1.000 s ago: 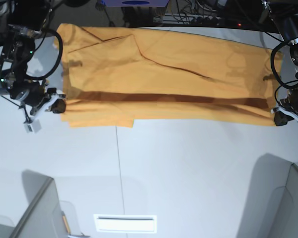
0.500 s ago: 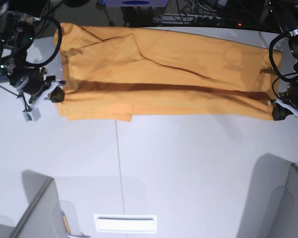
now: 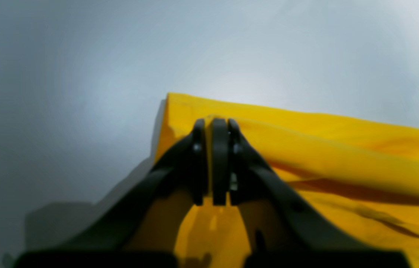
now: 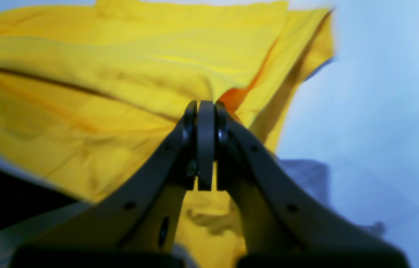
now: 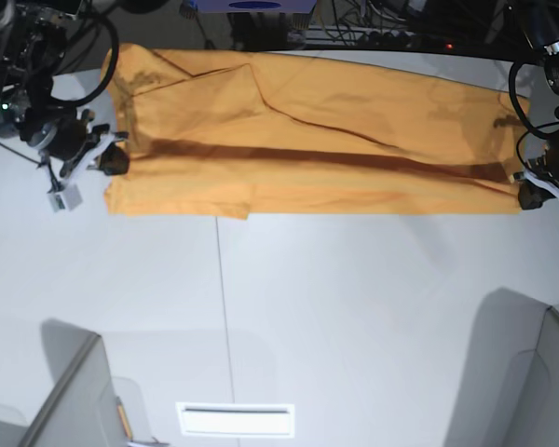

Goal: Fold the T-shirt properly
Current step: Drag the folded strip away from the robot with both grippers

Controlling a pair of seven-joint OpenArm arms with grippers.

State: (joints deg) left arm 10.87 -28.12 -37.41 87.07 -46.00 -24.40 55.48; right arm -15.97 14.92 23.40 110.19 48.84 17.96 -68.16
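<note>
The orange-yellow T-shirt [image 5: 317,130] lies stretched across the back half of the white table, folded lengthwise, with a raised front flap casting a dark band along its length. My left gripper [image 5: 526,196] is shut on the shirt's front edge at the right end; the left wrist view shows its jaws closed on the yellow cloth [image 3: 306,149]. My right gripper [image 5: 113,164] is shut on the front edge at the left end; the right wrist view shows its jaws closed on the cloth [image 4: 120,74]. The label and neck trim are hidden.
The white table [image 5: 354,307] has a seam running front to back. A white slotted plate [image 5: 235,419] lies near the front edge. Grey panels [image 5: 74,400] stand at the front corners. Cables and dark equipment [image 5: 373,23] crowd the back edge.
Both grippers have carried the shirt's front edge toward me, toward the back of the table. The raised flap has moved farther over the shirt's body.
</note>
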